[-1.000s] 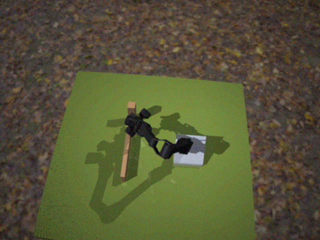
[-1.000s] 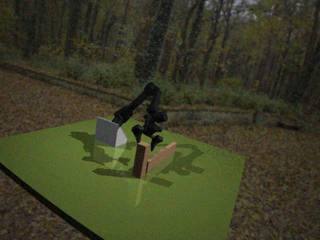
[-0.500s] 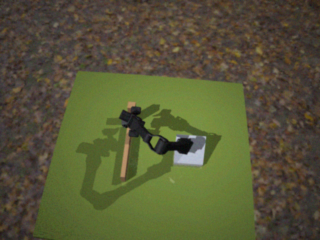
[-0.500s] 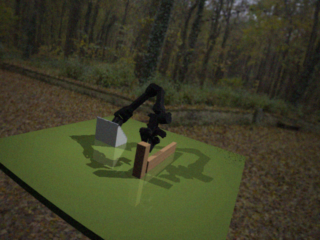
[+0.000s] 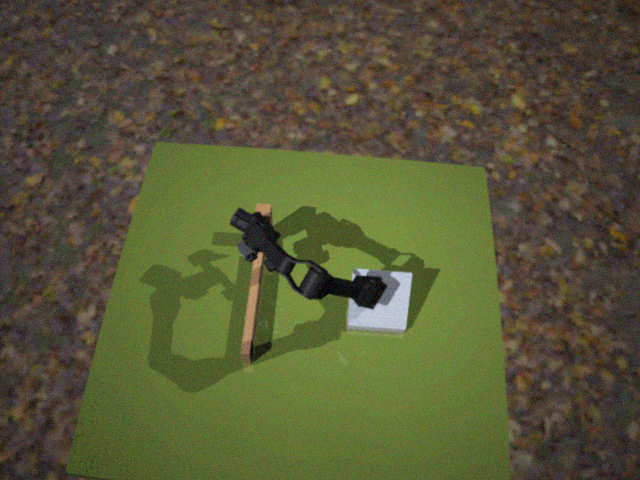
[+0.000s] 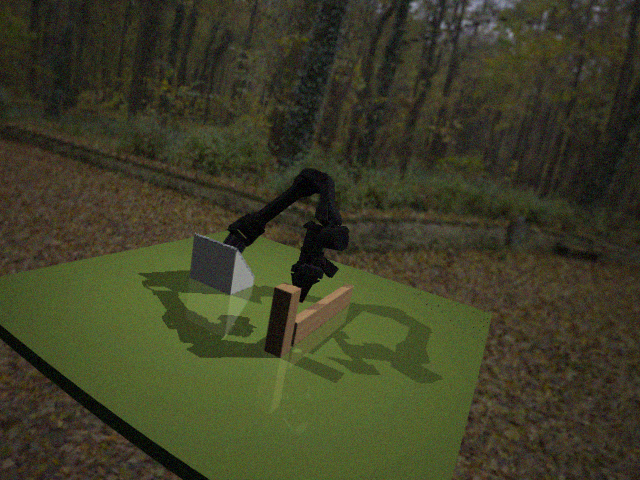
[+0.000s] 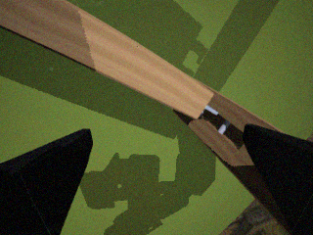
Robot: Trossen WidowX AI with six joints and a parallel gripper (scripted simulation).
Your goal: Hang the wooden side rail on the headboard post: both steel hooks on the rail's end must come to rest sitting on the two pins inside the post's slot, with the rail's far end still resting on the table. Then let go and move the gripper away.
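Rail [image 6: 323, 311] first: the wooden side rail lies low along the green bench [image 6: 129, 361], one end butted up against the upright headboard post [image 6: 282, 319], the other end stretching away behind it and resting on the bench surface. From above, the rail [image 5: 252, 304] runs as one long pale strip, and the post stands at its far end [image 5: 247, 352]. In the wrist view the joint is plain enough: the rail [image 7: 131, 59] meets the darker post [image 7: 229, 131] at a notch, and two small bright bits of steel hooks [image 7: 217, 119] sit right in that slot. Whether each hook is actually seated on a pin is too small to tell.

Above the rail hangs the pincer [image 6: 305, 281], pointing down, just behind the top of the post as seen from the side. Its fingers are spread wide with nothing between them; in the wrist view the two dark fingertips stand at either lower corner, with the rail passing across above them and touching neither. From overhead the pincer [image 5: 248, 227] sits over the far part of the rail.

Behind it the black arm [image 6: 289, 201] bends up and back to a grey base block [image 6: 219, 266] on the bench. Heavy shadows of arm and post fall across the green. Around the bench lies leaf-strewn ground [image 5: 465, 77], with dim trees [image 6: 310, 77] beyond.
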